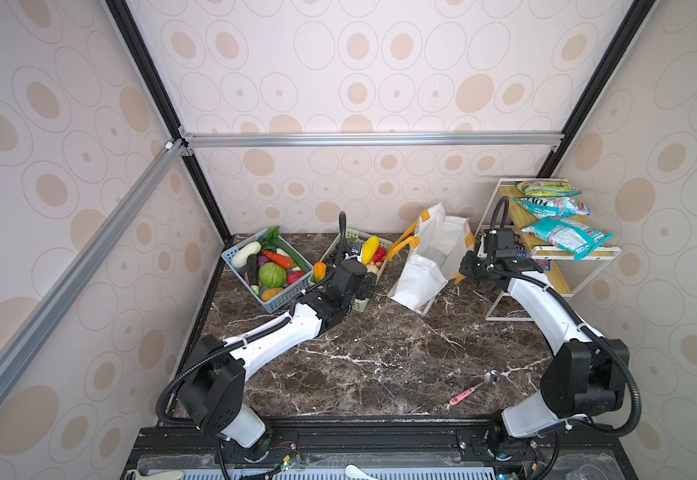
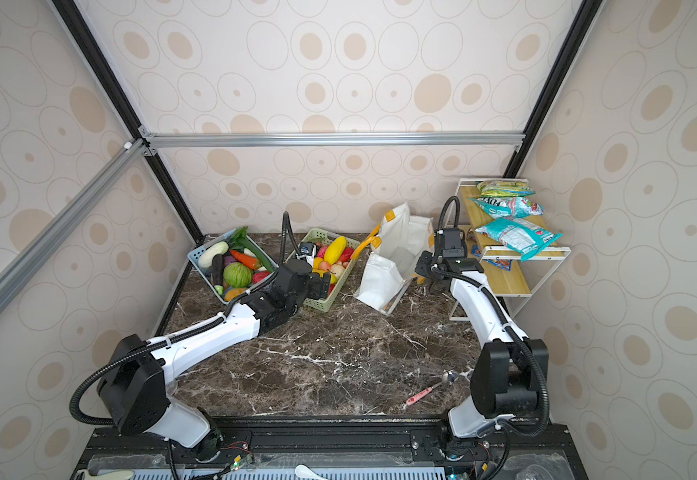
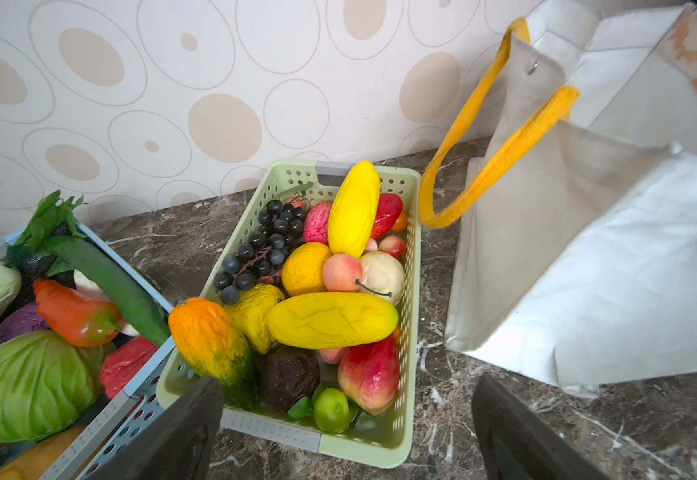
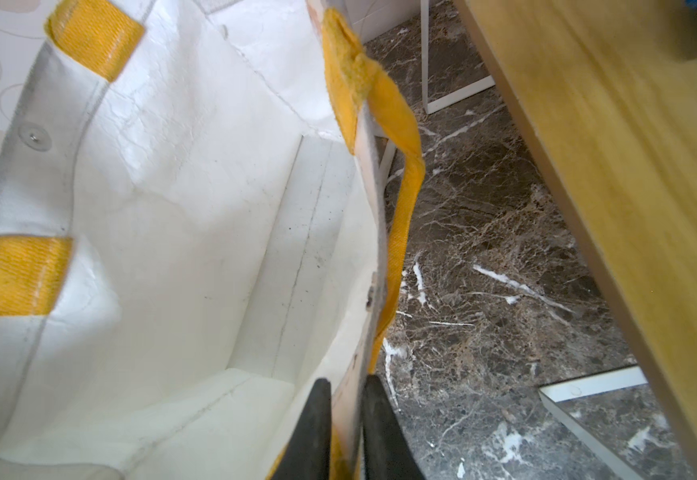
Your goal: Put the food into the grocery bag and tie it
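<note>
Nearest to you, on the front part of the bench [image 1: 380, 353], lies a spoon [image 1: 473, 388] with a pink handle. It is well apart from the grocery bag [image 1: 421, 282], on the bag's near side. The grocery bag stands open on the bench close to the back wall, and it leans a little.

The right arm [image 1: 546, 307] is at the bag's right side. In the right wrist view, you see the right jaws pressed together on the bag's wall. One of the dark fingers [image 4: 313, 428] is inside the bag and one is outside, just beside a yellow strap [image 4: 400, 208].

The left arm [image 1: 280, 332] is on the bag's left side. The left jaws stand wide apart. In the left wrist view, the two fingers [image 3: 184, 432] hover above the near end of the green basket [image 3: 405, 415].

This green basket stands just beside the bag, and it holds the yellow pieces [image 3: 332, 320]. The orange-green gourd [image 3: 213, 345] leans on the basket rim that is farthest from the bag. Farther to the left of the bag is the blue basket [image 1: 284, 301], which holds the carrot [image 1: 280, 259] and the eggplant [image 1: 252, 268]. To the right of the bag, the shelf [image 1: 562, 284] carries the teal snack packets [image 1: 567, 237].
</note>
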Available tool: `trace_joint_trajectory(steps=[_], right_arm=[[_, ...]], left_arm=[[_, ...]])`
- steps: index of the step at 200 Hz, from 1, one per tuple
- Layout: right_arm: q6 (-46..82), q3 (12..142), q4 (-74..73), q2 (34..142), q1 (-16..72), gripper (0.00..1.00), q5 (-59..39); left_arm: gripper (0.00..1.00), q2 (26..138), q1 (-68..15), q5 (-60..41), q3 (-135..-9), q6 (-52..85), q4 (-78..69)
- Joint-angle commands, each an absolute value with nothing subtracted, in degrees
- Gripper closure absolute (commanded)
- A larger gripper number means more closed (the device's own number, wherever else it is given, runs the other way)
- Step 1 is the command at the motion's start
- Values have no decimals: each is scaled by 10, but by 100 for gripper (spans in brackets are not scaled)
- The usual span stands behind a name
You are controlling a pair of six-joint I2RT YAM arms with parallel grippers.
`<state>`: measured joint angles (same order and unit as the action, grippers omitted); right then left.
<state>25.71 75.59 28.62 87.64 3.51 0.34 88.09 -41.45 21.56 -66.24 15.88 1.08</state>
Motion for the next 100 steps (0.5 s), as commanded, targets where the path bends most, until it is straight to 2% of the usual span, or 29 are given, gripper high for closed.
trace_joint_trajectory(steps=[1,43,100], right_arm=[[247,743,315,850,36,87,-14],[260,704,345,797,44,88,-46],[272,633,391,704,83,86,-40]], left_arm=[[6,888,-423,189,-706,176,39],[6,906,-434,169,-748,202,62],[6,953,-452,127,-824,246,86]])
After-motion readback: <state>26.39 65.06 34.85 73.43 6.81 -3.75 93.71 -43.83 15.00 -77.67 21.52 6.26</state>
